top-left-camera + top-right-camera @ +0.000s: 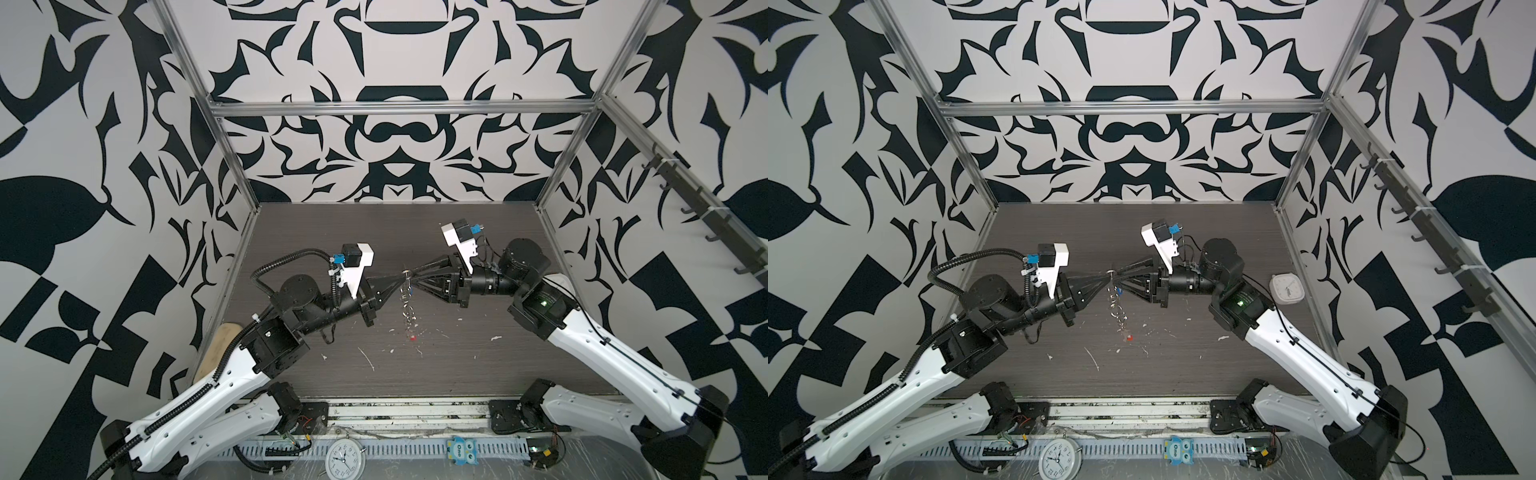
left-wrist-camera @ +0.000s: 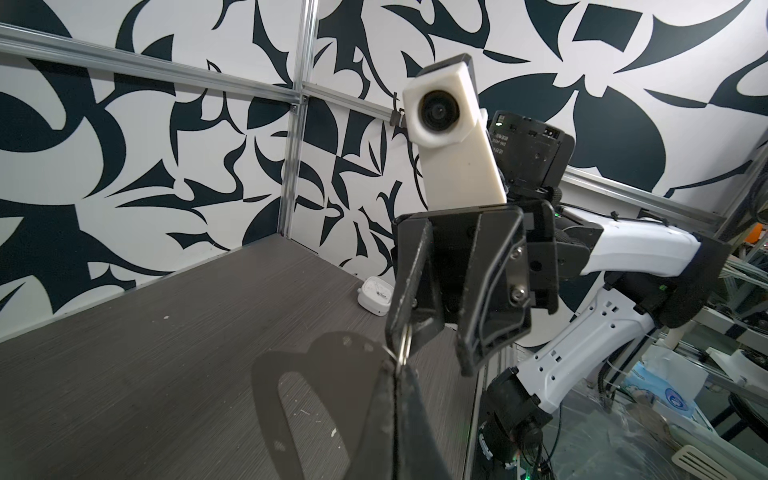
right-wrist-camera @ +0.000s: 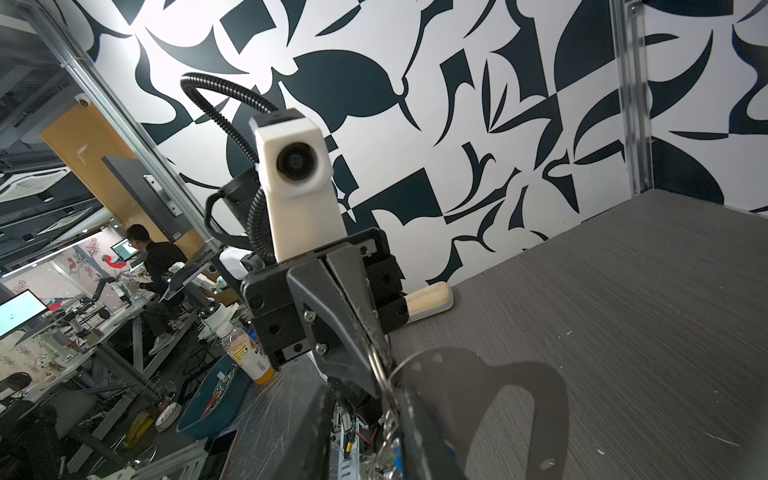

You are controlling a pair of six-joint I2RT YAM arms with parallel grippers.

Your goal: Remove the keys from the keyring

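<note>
Blue key [image 1: 411,292] faint against keyring [image 1: 405,309]

Bright, even overhead light fills both top views — shadows on the dark tabletop [image 1: 478,365] are faint, and the keyring [image 1: 407,301] shows only as tiny glints. Wide lenses bow the frame rail [image 1: 399,107]. Glare whitens part of the patterned wall [image 3: 195,45] in the right wrist view.

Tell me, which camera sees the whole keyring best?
A top view. There the whole keyring hangs in sight, top ring down to the red tag; both top views show that. The left wrist view catches only the top ring. The right wrist view shows that ring and a blurry bit of chain at the edge.
</note>
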